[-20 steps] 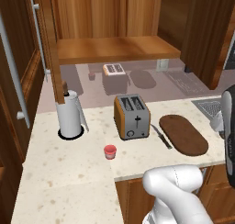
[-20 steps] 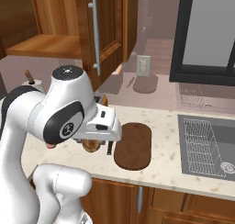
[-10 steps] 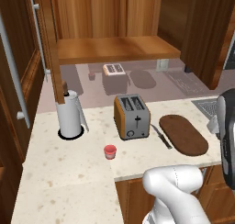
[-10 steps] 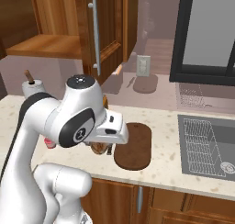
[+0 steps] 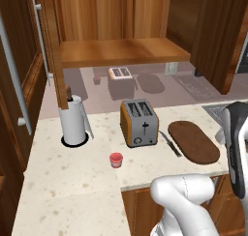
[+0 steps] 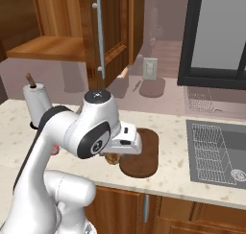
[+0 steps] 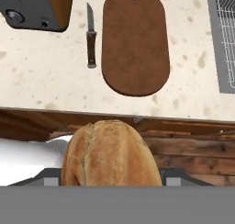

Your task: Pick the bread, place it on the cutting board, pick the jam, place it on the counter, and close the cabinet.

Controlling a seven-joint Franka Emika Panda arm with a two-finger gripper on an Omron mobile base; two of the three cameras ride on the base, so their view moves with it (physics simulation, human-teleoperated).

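Hand [image 7: 110, 184] is clamped on the bread [image 7: 110, 154]: in the hand view the golden-brown loaf sits right at the bottom edge between the fingertips, which it hides. It hangs off the front of the worktop [image 7: 41, 81], over the wood cabinet fronts below, not yet over stone. In the right base view the bread [image 6: 112, 158] shows as a brown lump under the wrist, just beside the near-left edge of the cutting board [image 6: 141, 152]. Step in hand, as I read it: carry the bread to the board; placing not yet done. Cutting board [image 7: 134, 42] lies bare, straight ahead of the hand, with a knife [image 7: 91, 37] parallel just beside its left edge and the toaster [image 7: 34, 7] further left. Next move needs a forward reach over the worktop edge, centre above the board, descend until the loaf rests, then open. Keep clear of the knife; the loaf is narrower than the board, so centring need not be exact. Jam [image 5: 116, 159] already stands on the worktop in front of the toaster [image 5: 139, 122], near the paper towel roll [image 5: 74, 121], so that step looks done. Cabinet [image 5: 121, 51] has its door [image 6: 108, 31] swung open and its shelf bare; closing it remains.
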